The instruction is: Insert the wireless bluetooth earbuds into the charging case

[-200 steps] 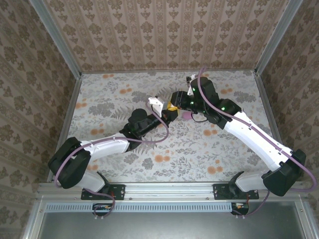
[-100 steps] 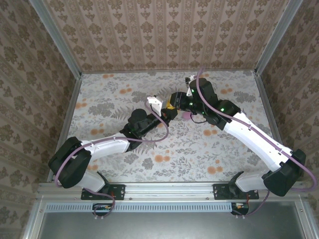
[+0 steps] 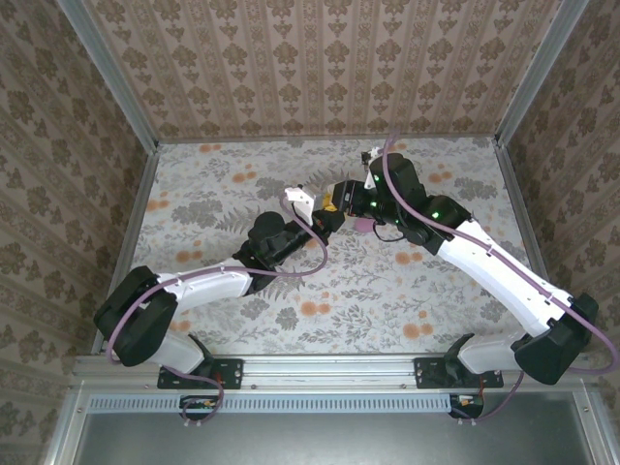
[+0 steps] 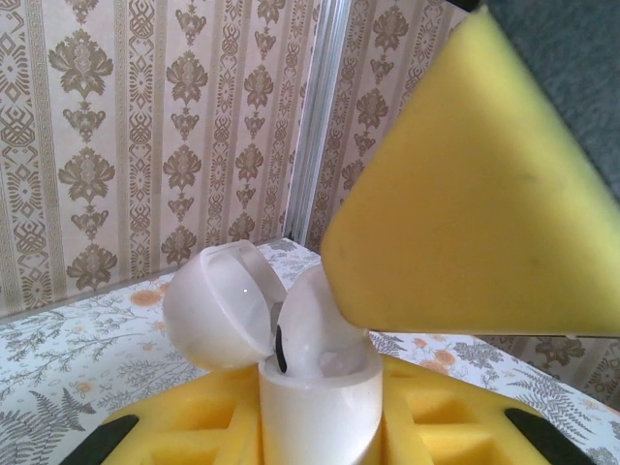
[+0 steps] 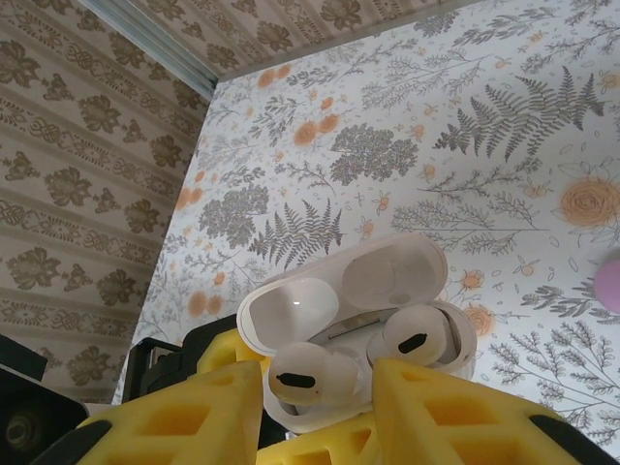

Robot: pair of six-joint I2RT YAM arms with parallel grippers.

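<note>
Closely, earbud (image 5: 308, 376) between right tool's open fingers, at open case (image 5: 291, 310)

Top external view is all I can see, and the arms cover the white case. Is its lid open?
Observer: Yes. Left wrist view: the white pebble-shaped plastic charging case stands upright in the left end effector, its lid hinged open.
Operator: Any earbuds in it?
Observer: Right wrist view: two small white plastic earbuds sit in the case's mouth.
Operator: And the right end effector?
Observer: Its yellow foam fingers flank one white earbud at the case's mouth; they do not grip it.
</note>
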